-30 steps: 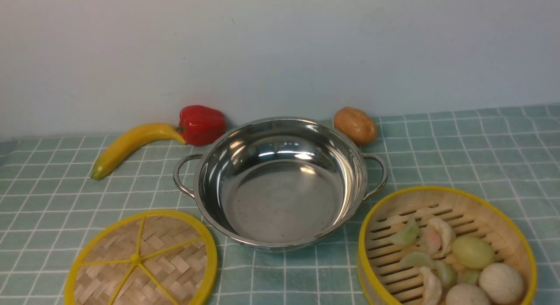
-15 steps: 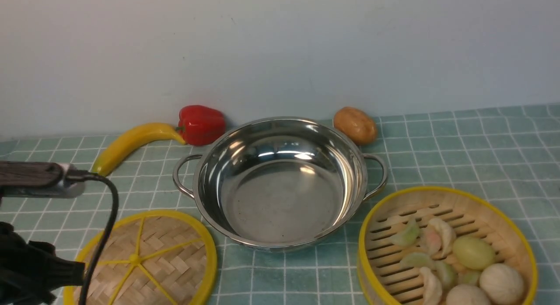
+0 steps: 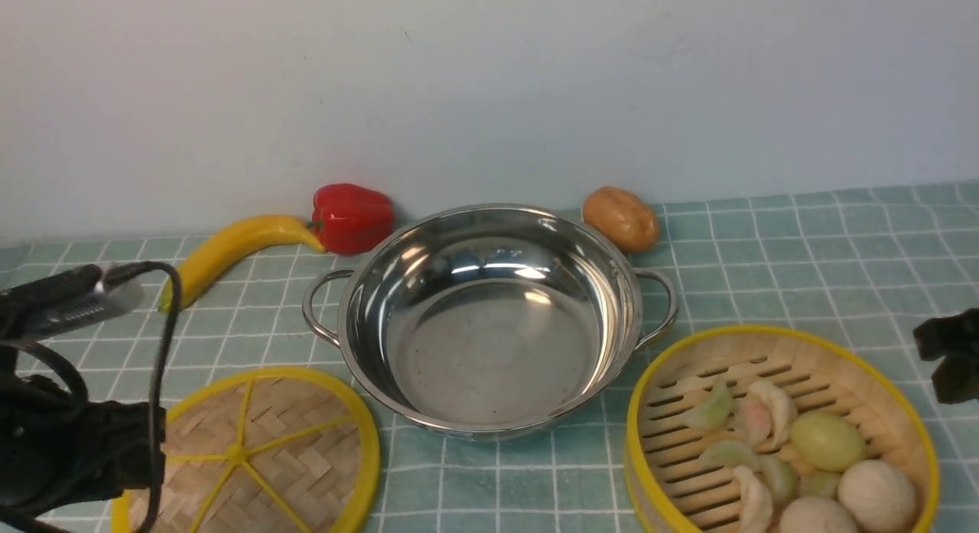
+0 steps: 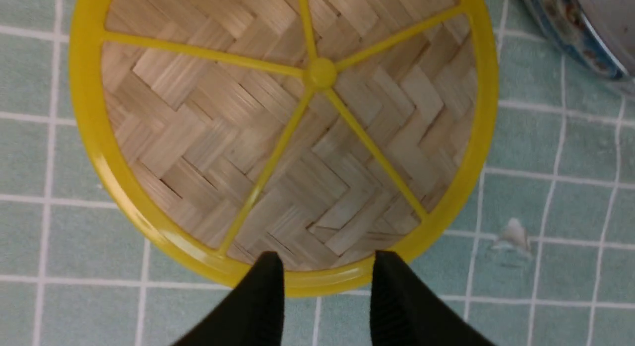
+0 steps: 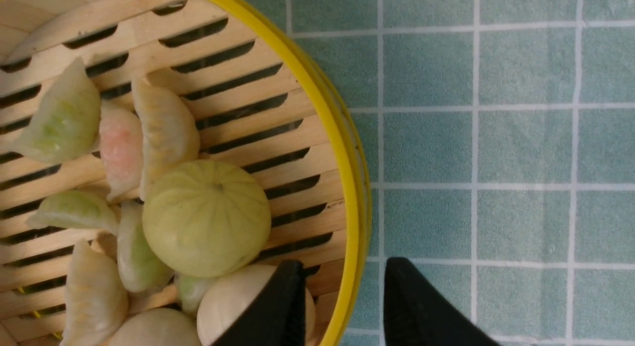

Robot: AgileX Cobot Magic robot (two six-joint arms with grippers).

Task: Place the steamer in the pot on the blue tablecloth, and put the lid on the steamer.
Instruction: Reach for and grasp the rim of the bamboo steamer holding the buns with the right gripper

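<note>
The pot (image 3: 489, 349) sat mid-way on the blue tablecloth (image 3: 803, 250), upright; the steamer (image 3: 765, 330) stood on the cloth just beside it, front-right, not in it, w/ dumplings and buns on its slatted floor; the lid (image 3: 252, 456) lay flat on the cloth front-left of the pot, apart from the steamer.

Left arm (image 3: 61, 441) hung over the lid's near edge; in the left wrist view the left jaws stood parted above the lid's (image 4: 297, 137) yellow rim, gripping nothing.

Right arm (image 3: 948, 353) showed at the far right edge; in the right wrist view the right jaws stood parted astride the steamer's (image 5: 347, 187) rim, one finger over a pale bun inside, the other over the cloth outside, w/ clear gaps either side of the rim, so no hold.

Behind the pot by the wall: a banana (image 3: 229, 250), a red bell pepper (image 3: 352, 218), a potato (image 3: 621, 219).
</note>
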